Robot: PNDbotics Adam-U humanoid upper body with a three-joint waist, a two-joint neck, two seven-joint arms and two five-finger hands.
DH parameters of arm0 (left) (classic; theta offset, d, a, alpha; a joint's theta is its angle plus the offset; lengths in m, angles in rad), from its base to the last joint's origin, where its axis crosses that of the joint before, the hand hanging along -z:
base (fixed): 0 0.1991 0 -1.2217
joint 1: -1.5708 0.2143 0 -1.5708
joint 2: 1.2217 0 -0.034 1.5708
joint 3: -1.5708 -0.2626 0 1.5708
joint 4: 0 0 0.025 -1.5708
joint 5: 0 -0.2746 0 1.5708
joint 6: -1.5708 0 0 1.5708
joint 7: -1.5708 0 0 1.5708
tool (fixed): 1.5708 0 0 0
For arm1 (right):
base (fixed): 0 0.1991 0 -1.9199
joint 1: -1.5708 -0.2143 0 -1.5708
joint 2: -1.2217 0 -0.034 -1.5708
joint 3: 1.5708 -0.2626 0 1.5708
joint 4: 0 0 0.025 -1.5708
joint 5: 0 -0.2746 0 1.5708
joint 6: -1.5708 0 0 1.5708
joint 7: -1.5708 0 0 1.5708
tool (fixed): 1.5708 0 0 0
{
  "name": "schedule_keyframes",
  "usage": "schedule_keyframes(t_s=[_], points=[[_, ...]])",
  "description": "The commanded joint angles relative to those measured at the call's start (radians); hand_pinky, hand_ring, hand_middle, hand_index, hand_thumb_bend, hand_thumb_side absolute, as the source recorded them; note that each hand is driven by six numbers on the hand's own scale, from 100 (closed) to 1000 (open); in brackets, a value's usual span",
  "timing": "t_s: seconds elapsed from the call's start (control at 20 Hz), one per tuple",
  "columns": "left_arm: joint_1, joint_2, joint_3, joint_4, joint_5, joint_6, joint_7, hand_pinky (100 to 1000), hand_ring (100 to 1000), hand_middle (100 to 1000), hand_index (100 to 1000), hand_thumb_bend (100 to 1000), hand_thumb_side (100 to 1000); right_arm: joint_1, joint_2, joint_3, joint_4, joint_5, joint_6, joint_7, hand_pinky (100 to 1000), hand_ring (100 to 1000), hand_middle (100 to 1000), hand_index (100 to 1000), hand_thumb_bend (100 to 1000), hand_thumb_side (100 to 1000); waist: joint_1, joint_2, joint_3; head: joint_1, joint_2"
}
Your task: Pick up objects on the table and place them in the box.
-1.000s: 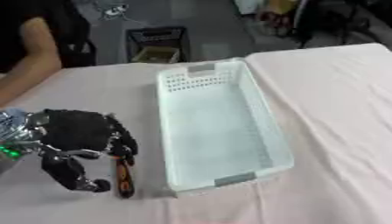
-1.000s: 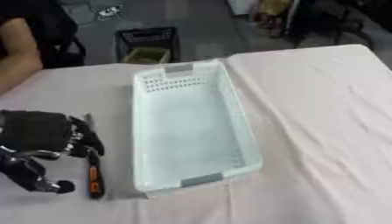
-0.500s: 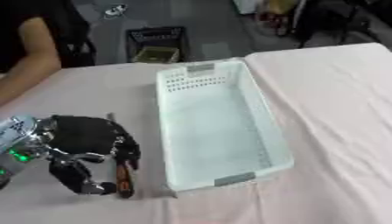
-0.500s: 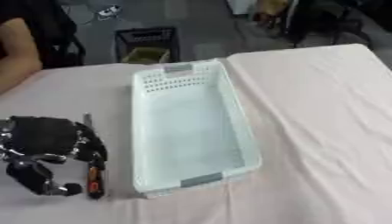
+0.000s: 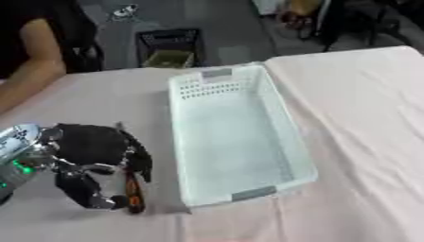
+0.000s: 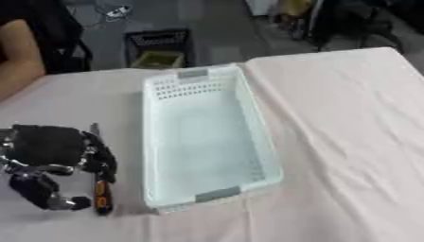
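A screwdriver (image 5: 132,194) with an orange and black handle lies on the pink table cloth, just left of the white box (image 5: 234,142). Its thin metal shaft (image 5: 121,127) points away from me. My left hand (image 5: 92,146), black, comes in from the lower left and sits over the screwdriver's middle. Its fingers (image 5: 141,163) curl down over the shaft, and the thumb (image 5: 83,194) bends in close to the handle. The screwdriver still rests on the cloth. The box is empty. My right hand shows in no view.
A person's bare arm (image 5: 33,71) leans on the table's far left corner. Beyond the far edge stands a dark crate (image 5: 170,47) on the floor. Pink cloth (image 5: 356,118) spreads to the right of the box.
My left hand has sunk a little lower over the screwdriver and its fingers have curled no further round the shaft. The box and screwdriver lie where they were.
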Motion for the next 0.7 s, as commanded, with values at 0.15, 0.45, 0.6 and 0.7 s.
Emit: schedule_keyframes(t_s=[0.15, 0.45, 0.6, 0.7], points=[[-0.012, 0.03, 0.004, -0.019, -0.029, -0.046, -0.065, 724, 770, 728, 810, 406, 392, -0.005, -0.027, 0.0, -0.006, -0.007, -0.003, 0.003, 305, 413, 468, 680, 100, 692, 0.003, -0.006, -0.003, -0.004, 0.001], [-0.013, 0.043, 0.005, -0.037, -0.104, -0.075, -0.081, 724, 771, 725, 811, 445, 395, -0.007, -0.029, 0.002, -0.007, -0.007, -0.004, 0.005, 305, 413, 468, 680, 100, 693, 0.008, -0.006, -0.007, -0.003, 0.001], [-0.011, 0.04, 0.003, -0.032, -0.119, -0.081, -0.076, 724, 770, 721, 807, 435, 396, -0.007, -0.031, 0.002, -0.007, -0.008, -0.005, 0.005, 305, 413, 468, 680, 100, 693, 0.011, -0.005, -0.01, -0.004, 0.001], [-0.01, 0.037, 0.001, -0.028, -0.12, -0.083, -0.073, 724, 769, 717, 803, 427, 397, -0.008, -0.031, 0.003, -0.007, -0.008, -0.005, 0.006, 305, 413, 468, 680, 100, 693, 0.012, -0.005, -0.011, -0.005, 0.001]])
